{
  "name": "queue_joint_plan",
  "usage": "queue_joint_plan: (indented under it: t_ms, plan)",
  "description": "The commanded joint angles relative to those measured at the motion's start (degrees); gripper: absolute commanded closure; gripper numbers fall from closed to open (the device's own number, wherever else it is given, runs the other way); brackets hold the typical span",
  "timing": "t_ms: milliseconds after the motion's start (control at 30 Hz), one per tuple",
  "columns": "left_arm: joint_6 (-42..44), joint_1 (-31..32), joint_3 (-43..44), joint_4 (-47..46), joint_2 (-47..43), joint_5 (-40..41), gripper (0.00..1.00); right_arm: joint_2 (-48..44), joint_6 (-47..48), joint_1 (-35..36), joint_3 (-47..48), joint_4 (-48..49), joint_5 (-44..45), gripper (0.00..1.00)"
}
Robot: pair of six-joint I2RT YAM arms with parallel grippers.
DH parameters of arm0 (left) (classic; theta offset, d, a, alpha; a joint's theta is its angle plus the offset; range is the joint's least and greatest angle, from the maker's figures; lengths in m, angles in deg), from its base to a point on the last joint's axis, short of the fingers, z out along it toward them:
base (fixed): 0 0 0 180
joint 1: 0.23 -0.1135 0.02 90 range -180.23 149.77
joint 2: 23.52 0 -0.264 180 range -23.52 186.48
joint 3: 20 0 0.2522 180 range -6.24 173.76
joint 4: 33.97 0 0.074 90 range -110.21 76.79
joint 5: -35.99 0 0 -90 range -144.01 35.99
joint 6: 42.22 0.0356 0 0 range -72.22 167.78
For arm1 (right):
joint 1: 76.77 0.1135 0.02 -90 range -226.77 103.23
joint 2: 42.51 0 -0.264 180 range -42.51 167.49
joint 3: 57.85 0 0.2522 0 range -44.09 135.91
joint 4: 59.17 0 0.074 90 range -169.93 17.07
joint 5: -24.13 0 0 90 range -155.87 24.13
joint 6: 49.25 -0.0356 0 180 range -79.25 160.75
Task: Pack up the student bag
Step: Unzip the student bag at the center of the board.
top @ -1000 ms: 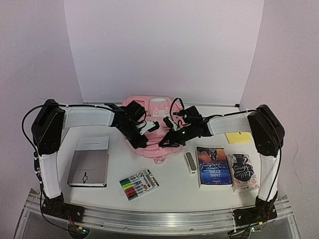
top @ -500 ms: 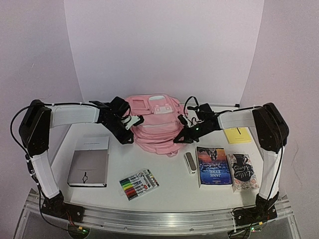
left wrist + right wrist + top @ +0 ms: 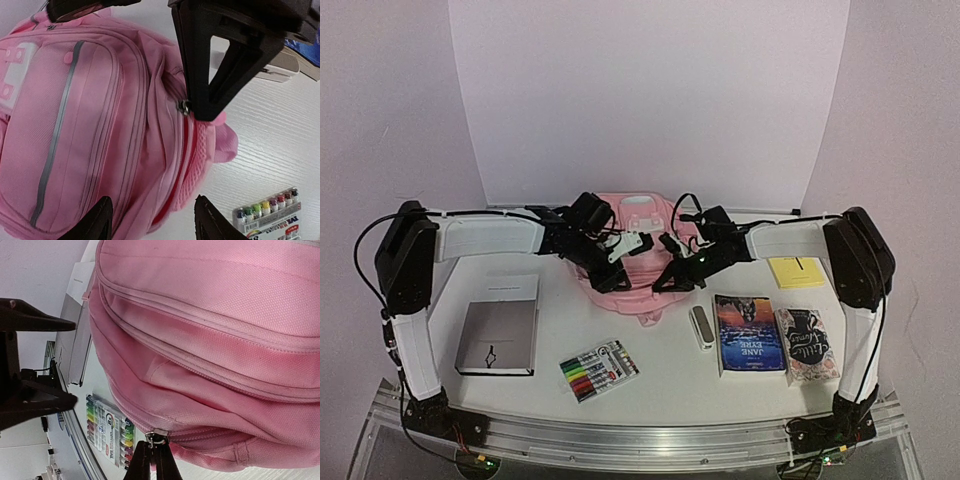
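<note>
Barely started, I judge: right gripper (image 3: 154, 460) jaws pinch the student bag's (image 3: 632, 290) zip pull (image 3: 156, 437), left gripper (image 3: 152, 220) jaws apart above it; notebook (image 3: 500, 335), markers (image 3: 599, 370), books (image 3: 750, 335) lie unpacked on table (image 3: 670, 385).

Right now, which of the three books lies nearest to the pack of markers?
The grey book, alone on the left side. The blue Jane Eyre and the dark patterned book lie together on the right, farther from the markers.

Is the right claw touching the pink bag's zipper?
Touching. The right wrist view shows the right gripper pinched shut on the student bag zipper pull.
</note>
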Motion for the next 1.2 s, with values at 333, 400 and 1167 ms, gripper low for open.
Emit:
queue_joint_plan:
  t_ms: [333,400,1167]
  plan:
    - [3.51,1.31,4.41,-2.80,8.23,3.47,0.88,-2.28,-1.30,0.50,1.11,1.19,-3.38,1.00]
    - [3.53,1.33,3.09,-1.50,6.35,3.79,0.98,-2.44,-0.73,-0.20,0.37,1.11,-2.68,1.00]
    - [4.26,-9.23,-13.14,-2.18,-11.64,8.40,1.00,-0.50,8.67,-11.37,2.26,-4.26,9.07,1.00]
